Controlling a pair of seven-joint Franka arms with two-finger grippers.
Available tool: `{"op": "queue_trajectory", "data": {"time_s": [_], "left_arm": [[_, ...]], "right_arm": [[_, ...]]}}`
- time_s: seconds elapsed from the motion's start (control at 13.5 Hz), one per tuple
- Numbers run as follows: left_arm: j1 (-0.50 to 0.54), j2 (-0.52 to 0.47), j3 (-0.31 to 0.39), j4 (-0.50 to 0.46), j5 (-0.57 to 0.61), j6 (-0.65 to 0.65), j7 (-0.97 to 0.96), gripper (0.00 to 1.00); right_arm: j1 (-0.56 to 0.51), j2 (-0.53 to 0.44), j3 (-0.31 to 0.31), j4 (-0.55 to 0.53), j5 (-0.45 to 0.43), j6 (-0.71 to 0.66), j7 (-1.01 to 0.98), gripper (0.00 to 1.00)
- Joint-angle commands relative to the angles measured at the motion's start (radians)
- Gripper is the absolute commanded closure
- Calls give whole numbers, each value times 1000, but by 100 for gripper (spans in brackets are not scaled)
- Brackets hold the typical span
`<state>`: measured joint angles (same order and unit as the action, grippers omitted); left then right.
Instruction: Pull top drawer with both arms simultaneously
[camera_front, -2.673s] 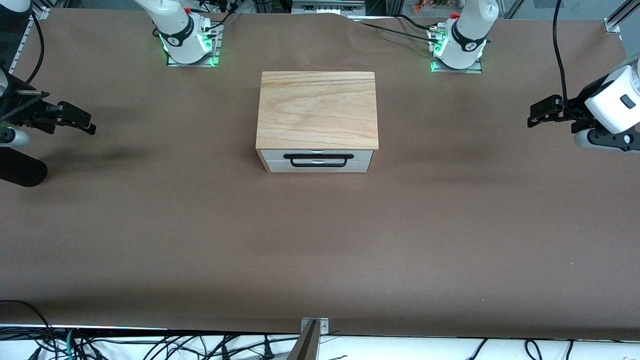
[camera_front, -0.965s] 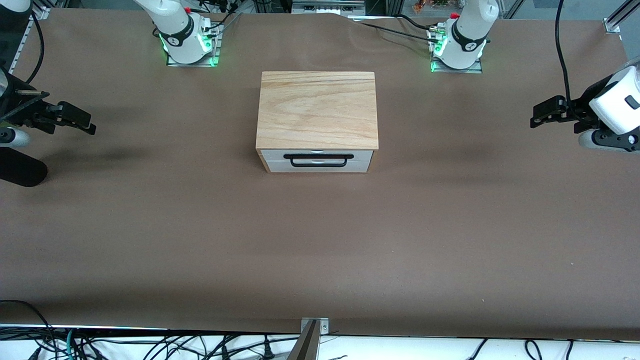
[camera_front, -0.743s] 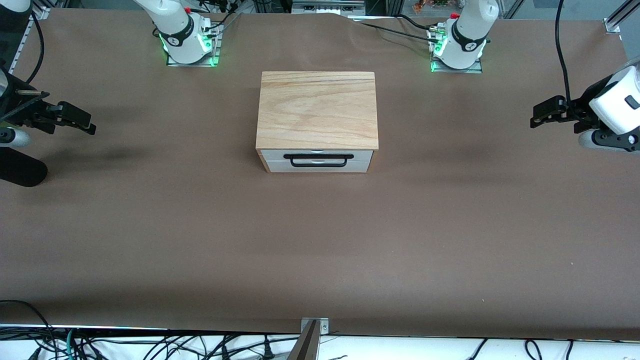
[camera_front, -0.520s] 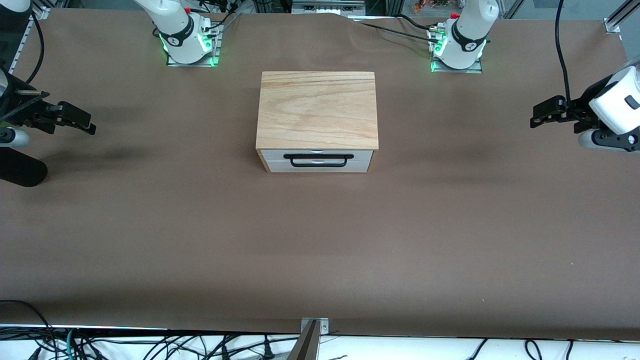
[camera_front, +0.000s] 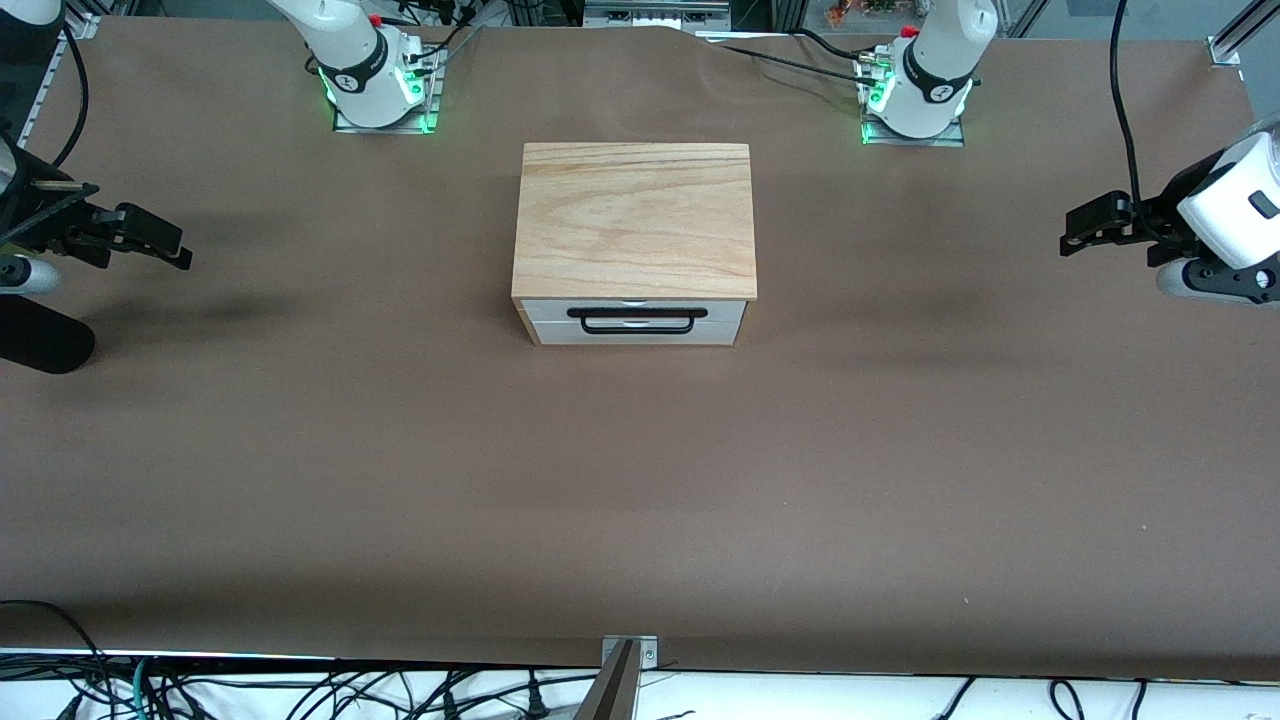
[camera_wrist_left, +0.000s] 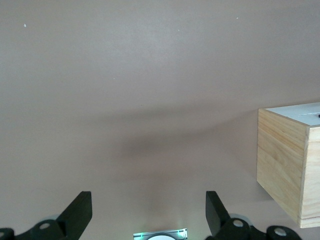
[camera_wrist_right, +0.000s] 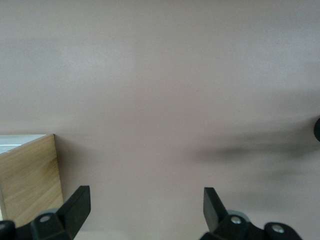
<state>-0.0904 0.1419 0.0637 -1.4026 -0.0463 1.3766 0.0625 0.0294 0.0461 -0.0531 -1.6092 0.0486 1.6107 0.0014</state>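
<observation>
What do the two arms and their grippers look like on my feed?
Both are white jointed arms with dark grey joint bands; green lights glow at their bases and black cables trail off. The left gripper and the right gripper are small, black and two-fingered, with wedge-shaped fingertips in the wrist views.

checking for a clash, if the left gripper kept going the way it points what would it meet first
Probably the bare table: the left gripper, open, looks down at it, and the cabinet sits off to one side of that line, though depth is hard to judge.

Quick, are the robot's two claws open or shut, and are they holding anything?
Left gripper: open, holding nothing.
Right gripper: open, holding nothing.
</observation>
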Motion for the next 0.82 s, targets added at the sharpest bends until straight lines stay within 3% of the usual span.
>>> {"op": "queue_trajectory", "data": {"time_s": [0.0,0.45,0.59,0.74], "left_arm": [[0,-4,-2,-9,-18,13,23,0],[-14,50,-8,-9,-23,15,26,0],[-32,93,-7,-9,-70,22,19,0],[-54,168,-8,-7,-147,24,17,0]], "right_arm": [[0,9,-1,14,10,-14,6,0],[3,84,2,18,17,-14,6,0],[1,110,13,21,118,26,-3,0],[0,161,19,28,160,73,-32,0]]}}
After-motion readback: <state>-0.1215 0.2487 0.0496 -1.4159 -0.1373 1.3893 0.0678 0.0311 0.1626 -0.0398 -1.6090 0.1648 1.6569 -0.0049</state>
